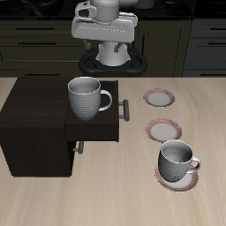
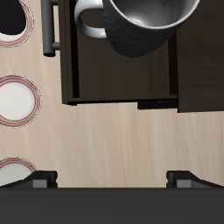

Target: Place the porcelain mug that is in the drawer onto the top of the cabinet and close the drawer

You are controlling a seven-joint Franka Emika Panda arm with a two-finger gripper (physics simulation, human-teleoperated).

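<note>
You are seeing the porcelain mug running off the wrist picture's edge, so its far side is going unseen, and its body is hiding part of the drawer floor. In the exterior view the gripper is showing only as a pale block, its fingertips too small to tell apart; in the wrist view only two dark finger ends are peeking in, their gap plainly wide open.
</note>
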